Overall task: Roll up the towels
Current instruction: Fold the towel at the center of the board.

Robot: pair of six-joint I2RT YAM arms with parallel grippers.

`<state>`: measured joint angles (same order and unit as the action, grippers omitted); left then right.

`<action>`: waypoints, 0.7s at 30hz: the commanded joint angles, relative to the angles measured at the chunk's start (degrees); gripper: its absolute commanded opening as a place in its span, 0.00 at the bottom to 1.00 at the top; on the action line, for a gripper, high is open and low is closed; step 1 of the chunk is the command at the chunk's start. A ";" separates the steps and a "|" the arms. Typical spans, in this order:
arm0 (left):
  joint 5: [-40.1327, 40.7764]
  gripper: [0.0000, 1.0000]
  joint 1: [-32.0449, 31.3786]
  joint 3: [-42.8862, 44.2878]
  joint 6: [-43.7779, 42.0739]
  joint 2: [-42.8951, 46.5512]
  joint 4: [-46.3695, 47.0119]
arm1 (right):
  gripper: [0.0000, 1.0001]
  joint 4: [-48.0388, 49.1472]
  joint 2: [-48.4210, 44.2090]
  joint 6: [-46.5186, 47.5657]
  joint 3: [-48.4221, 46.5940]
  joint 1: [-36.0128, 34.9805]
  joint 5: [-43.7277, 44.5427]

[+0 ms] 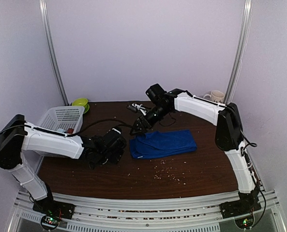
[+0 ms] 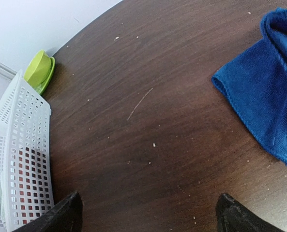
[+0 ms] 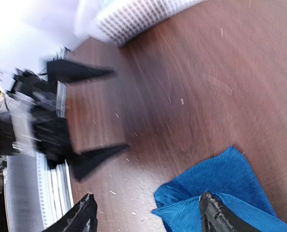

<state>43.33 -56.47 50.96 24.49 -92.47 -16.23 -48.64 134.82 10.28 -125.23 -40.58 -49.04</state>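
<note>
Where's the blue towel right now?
Top view: the blue towel lies mid-table, slightly right of centre, just right of the left pincer, with the right pincer hovering over its far left corner.

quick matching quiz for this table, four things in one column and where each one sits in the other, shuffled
Things:
1. towel
2. basket
3. bowl
4. mug

Places:
a. far right, at the back
b. middle of the table
c. left side, near the edge
d. back left, just behind the basket

Pairs: 1-b, 2-c, 3-d, 4-a
</note>
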 commanded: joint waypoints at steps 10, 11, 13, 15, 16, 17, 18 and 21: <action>-2.25 0.98 -0.15 8.84 -3.20 -5.20 5.40 | 0.81 2.91 -5.49 4.22 -0.11 0.61 9.19; -2.33 0.98 -0.15 9.84 -3.79 -5.75 5.77 | 0.80 3.33 -6.22 4.23 0.75 0.92 10.23; -3.43 0.98 -0.13 11.85 -6.03 -7.10 6.79 | 0.79 5.40 -8.84 3.27 4.35 1.81 11.74; -5.82 0.98 0.14 13.55 -9.07 -8.75 8.92 | 0.78 10.31 -13.14 1.47 11.92 3.10 13.95; -8.53 0.98 0.71 14.21 -10.77 -9.54 10.18 | 0.78 12.45 -15.50 0.63 15.50 3.88 15.33; -12.21 0.98 1.53 14.89 -12.16 -10.28 11.45 | 0.78 14.36 -18.30 0.20 18.81 4.74 17.18; -15.61 0.98 2.33 15.54 -13.27 -11.27 12.50 | 0.78 15.91 -20.95 -0.18 21.55 5.70 19.17; -23.54 0.98 3.52 18.68 -16.44 -15.38 13.42 | 0.79 18.56 -27.87 -0.80 27.77 10.71 22.48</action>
<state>31.77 -54.94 65.78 14.31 -103.72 -8.23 -37.45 117.25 11.51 -102.67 -35.77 -33.87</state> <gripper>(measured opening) 0.978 0.790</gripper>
